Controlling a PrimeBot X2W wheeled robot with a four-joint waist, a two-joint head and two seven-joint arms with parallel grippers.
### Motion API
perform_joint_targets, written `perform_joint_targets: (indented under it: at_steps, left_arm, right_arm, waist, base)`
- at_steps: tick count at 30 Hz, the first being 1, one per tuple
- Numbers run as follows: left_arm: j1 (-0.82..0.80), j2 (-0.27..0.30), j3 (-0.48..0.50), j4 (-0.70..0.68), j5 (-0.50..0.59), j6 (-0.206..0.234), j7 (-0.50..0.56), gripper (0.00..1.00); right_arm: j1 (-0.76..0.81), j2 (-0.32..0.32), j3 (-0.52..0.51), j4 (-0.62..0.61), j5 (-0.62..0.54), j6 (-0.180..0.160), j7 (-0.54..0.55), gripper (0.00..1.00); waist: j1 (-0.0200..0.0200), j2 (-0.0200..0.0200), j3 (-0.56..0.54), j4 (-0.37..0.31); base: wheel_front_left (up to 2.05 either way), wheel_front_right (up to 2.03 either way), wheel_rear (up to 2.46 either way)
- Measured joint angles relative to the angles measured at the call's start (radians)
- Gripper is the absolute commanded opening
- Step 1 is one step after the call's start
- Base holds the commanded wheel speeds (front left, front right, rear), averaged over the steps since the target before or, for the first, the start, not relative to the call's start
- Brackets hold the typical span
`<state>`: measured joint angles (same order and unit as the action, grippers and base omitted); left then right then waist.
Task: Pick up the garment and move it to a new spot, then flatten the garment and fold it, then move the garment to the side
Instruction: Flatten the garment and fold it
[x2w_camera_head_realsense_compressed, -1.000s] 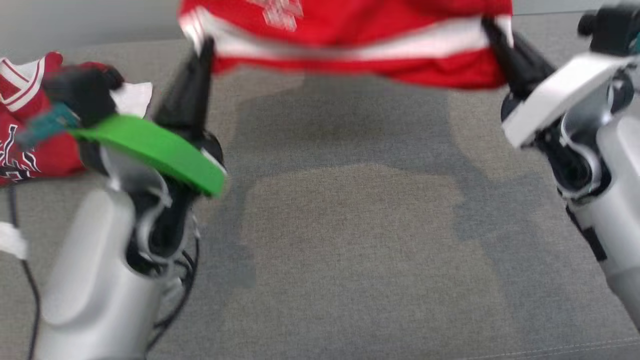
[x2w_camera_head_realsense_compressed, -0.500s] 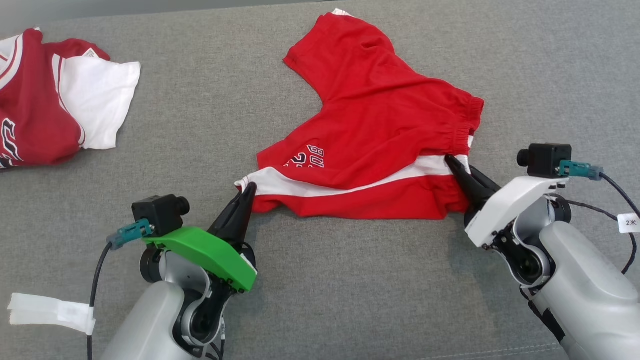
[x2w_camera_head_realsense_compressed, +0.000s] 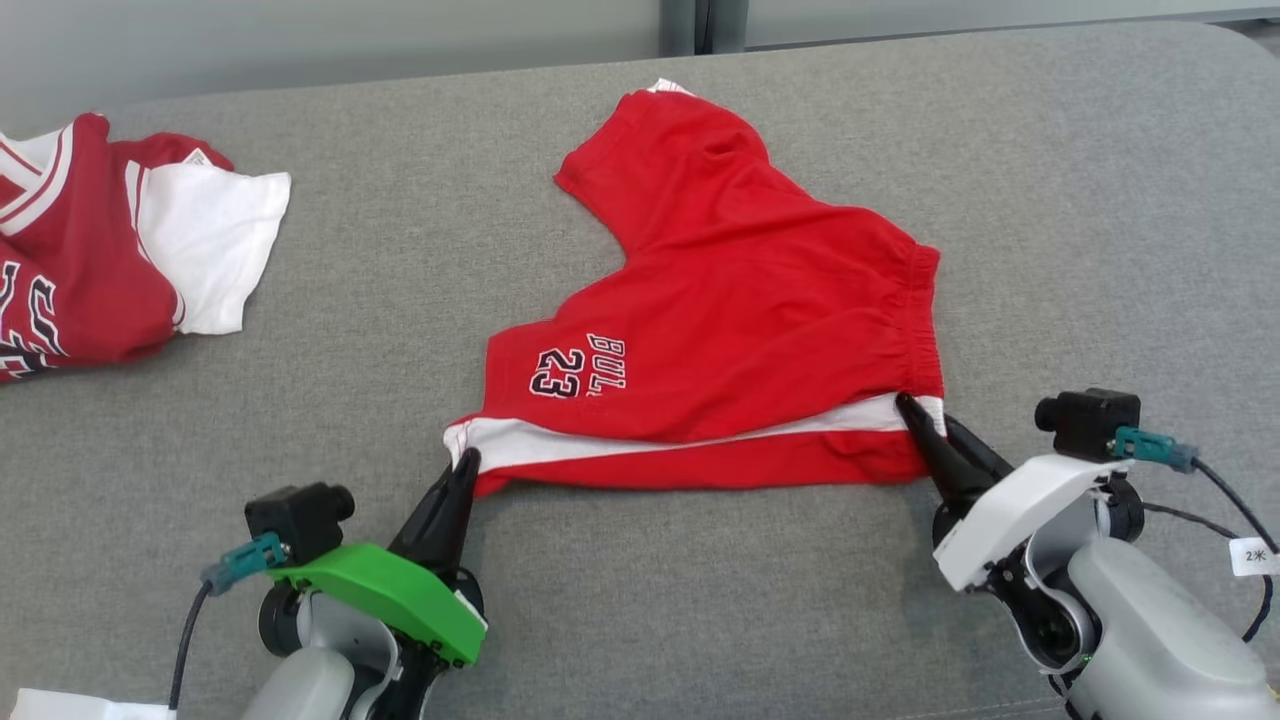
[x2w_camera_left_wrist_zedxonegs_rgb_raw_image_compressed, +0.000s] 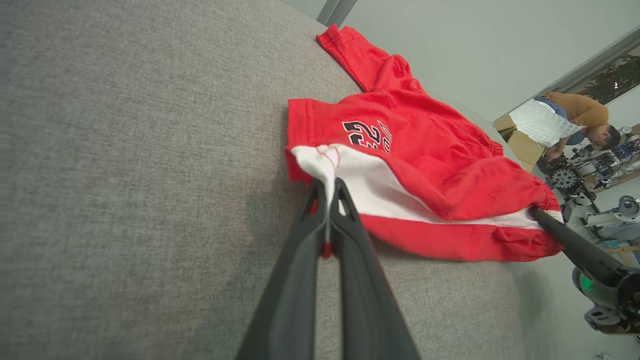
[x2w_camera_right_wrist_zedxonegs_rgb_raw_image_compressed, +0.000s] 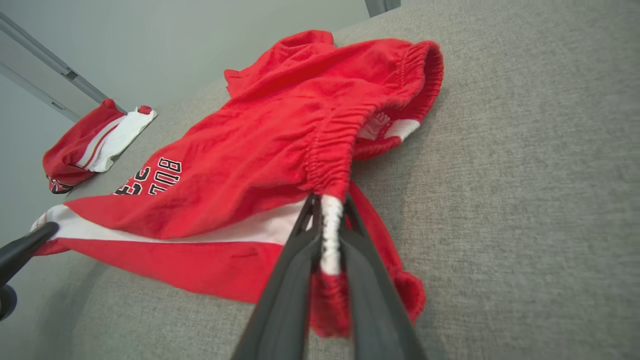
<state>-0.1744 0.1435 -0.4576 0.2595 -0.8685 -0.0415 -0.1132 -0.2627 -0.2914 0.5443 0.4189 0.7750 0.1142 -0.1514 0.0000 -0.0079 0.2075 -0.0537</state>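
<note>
A grey cloth-covered tabletop (x2w_camera_head_realsense_compressed: 700, 600) is being viewed from above, with a pale wall (x2w_camera_head_realsense_compressed: 330, 40) running behind its far edge, and one person (x2w_camera_left_wrist_zedxonegs_rgb_raw_image_compressed: 570, 120) is being caught bending over in the room beyond in the left wrist view. One pair of red shorts (x2w_camera_head_realsense_compressed: 740, 330) is being laid near the middle of the tabletop, its near edge being stretched between two sets of fingers. The left fingers (x2w_camera_head_realsense_compressed: 466, 465) are being pressed together on the white-striped hem corner. The right fingers (x2w_camera_head_realsense_compressed: 912, 412) are being closed narrowly on the white band at the waistband's near end, with cloth being pinched between them in the right wrist view. This two-corner hold is judged to be serving to draw that side straight, so that the cloth is being spread rather than bunched. The far leg is being left creased and angled away, so flattening is judged unfinished. Two garments are being counted in all: the shorts and one red-and-white jersey (x2w_camera_head_realsense_compressed: 100, 270), which is lying well apart at the far left, untouched.
</note>
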Motion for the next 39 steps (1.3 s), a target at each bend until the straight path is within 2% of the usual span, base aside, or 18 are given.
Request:
perform_joint_targets:
  at_steps: [1, 2, 3, 14, 24, 25, 28, 30, 33, 38, 39]
  left_arm:
    - [0.008, 0.0, -0.001, 0.006, 0.006, -0.002, -0.007, 0.0]
    - [0.014, 0.0, -0.004, 0.014, 0.009, -0.002, -0.012, 0.0]
    - [0.018, 0.0, -0.006, 0.022, 0.011, -0.002, -0.013, 0.0]
    - [0.031, -0.011, -0.029, 0.055, 0.012, -0.011, -0.037, 0.0]
    - [0.031, -0.027, -0.03, 0.075, 0.012, -0.013, -0.048, 0.0]
    - [0.031, -0.029, -0.031, 0.077, 0.012, -0.017, -0.048, 0.0]
    - [0.03, -0.03, -0.033, 0.085, 0.013, -0.021, -0.048, 0.0]
    - [0.03, -0.03, -0.035, 0.09, 0.014, -0.021, -0.05, 0.0]
    - [0.03, -0.031, -0.035, 0.098, 0.014, -0.029, -0.055, 0.0]
    - [0.03, -0.031, -0.031, 0.117, 0.014, -0.03, -0.065, 0.0]
    - [0.03, -0.031, -0.031, 0.118, 0.014, -0.03, -0.065, 0.0]
  right_arm:
    - [0.004, -0.001, 0.012, 0.002, -0.011, 0.0, -0.007, 0.42]
    - [0.008, 0.0, 0.02, 0.005, -0.019, 0.0, -0.013, 0.62]
    - [0.01, -0.001, 0.03, 0.009, -0.027, 0.0, -0.017, 1.0]
    - [0.014, -0.062, 0.121, 0.012, -0.16, 0.009, -0.051, 1.0]
    - [-0.017, -0.052, 0.136, 0.022, -0.158, 0.009, -0.056, 1.0]
    - [-0.024, -0.052, 0.135, 0.028, -0.155, 0.009, -0.056, 0.96]
    - [-0.044, -0.054, 0.137, 0.044, -0.151, 0.009, -0.056, 0.73]
    - [-0.053, -0.054, 0.142, 0.052, -0.15, 0.009, -0.053, 0.49]
    - [-0.058, -0.054, 0.163, 0.057, -0.146, 0.009, -0.037, 0.37]
    - [-0.059, -0.052, 0.192, 0.061, -0.112, 0.009, -0.021, 0.25]
    - [-0.06, -0.052, 0.198, 0.061, -0.109, 0.009, -0.014, 0.19]
  waist:
    - [0.0, 0.0, -0.005, -0.003]
    - [0.0, 0.0, -0.01, -0.006]
    - [0.0, 0.0, -0.015, -0.01]
    - [0.0, 0.0, -0.046, -0.04]
    - [0.0, 0.0, -0.04, -0.039]
    - [0.0, 0.0, -0.039, -0.036]
    - [0.0, 0.0, -0.034, -0.026]
    - [0.0, 0.0, -0.032, -0.018]
    - [0.0, 0.0, -0.031, -0.005]
    - [0.0, 0.0, -0.034, 0.006]
    - [0.0, 0.0, -0.035, 0.006]
  base:
    - [0.0, 0.0, 0.0]
    - [0.0, 0.0, 0.0]
    - [0.0, 0.0, 0.0]
    - [0.0, 0.0, 0.0]
    - [0.0, 0.0, 0.0]
    - [0.0, 0.0, 0.0]
    - [0.0, 0.0, 0.0]
    - [0.0, 0.0, 0.0]
    - [0.0, 0.0, 0.0]
    - [0.0, 0.0, 0.0]
    - [0.0, 0.0, 0.0]
